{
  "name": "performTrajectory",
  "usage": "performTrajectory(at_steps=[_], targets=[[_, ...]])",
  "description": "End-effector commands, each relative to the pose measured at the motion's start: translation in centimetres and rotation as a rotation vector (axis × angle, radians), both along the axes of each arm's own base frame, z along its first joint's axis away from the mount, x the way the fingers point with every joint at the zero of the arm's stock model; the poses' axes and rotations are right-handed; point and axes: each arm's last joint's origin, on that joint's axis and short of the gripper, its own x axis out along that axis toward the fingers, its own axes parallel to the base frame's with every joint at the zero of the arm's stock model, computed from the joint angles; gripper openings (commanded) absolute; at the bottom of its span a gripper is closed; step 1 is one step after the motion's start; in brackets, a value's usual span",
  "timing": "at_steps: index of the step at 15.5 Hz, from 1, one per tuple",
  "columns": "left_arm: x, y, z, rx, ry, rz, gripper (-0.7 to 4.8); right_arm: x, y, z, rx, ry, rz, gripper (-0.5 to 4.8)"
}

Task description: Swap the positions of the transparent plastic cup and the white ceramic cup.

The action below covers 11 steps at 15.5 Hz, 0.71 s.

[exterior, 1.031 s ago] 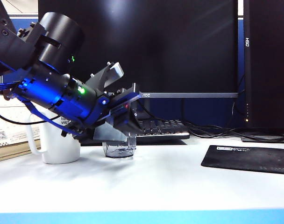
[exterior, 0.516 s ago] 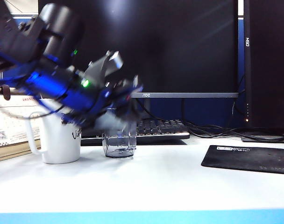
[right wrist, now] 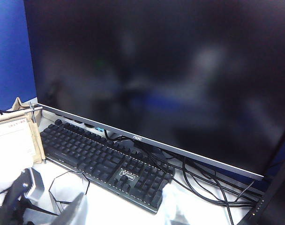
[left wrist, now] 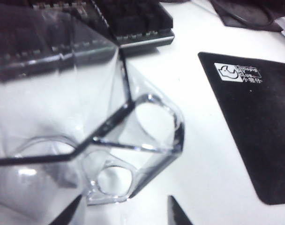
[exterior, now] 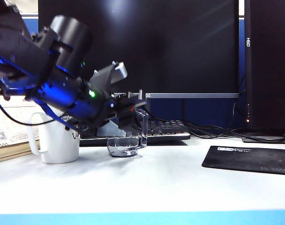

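Since a second ago the left arm has swung lower and toward the keyboard [exterior: 161, 127], and the transparent plastic cup [exterior: 127, 140] has shifted slightly that way and sits upright, its base on the white surface [exterior: 170, 183] in front of the keyboard. The left tool [exterior: 131, 117] sits at the cup's upper part; in the left wrist view its dark fingertips [left wrist: 177, 213] frame the clear handle [left wrist: 147, 140], partly apart, but whether they clamp it cannot be told. The white ceramic cup [exterior: 58, 140] stands upright on the surface, beside the clear cup on the side away from the black mat [exterior: 248, 159]. The right tool [right wrist: 123, 206] hangs high in front of the keyboard, its blurred fingers spread with nothing between them.
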Motion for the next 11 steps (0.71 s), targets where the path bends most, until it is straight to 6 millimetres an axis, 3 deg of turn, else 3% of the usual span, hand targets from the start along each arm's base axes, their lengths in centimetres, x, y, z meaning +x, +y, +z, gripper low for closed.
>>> performTrajectory(at_steps=[1, 6, 11], targets=[[0.3, -0.3, 0.8, -0.057, -0.054, -0.013, 2.29, -0.1, -0.1, 0.4, 0.001, -0.029, -0.006, 2.11], [0.6, -1.1, 0.5, -0.101, -0.045, -0.078, 2.44, 0.3, -0.9, 0.4, 0.001, -0.028, -0.067, 2.11], [2.2, -2.5, 0.9, -0.095, -0.064, -0.067, 2.47, 0.3, -1.1, 0.3, -0.019, -0.031, -0.077, 2.11]])
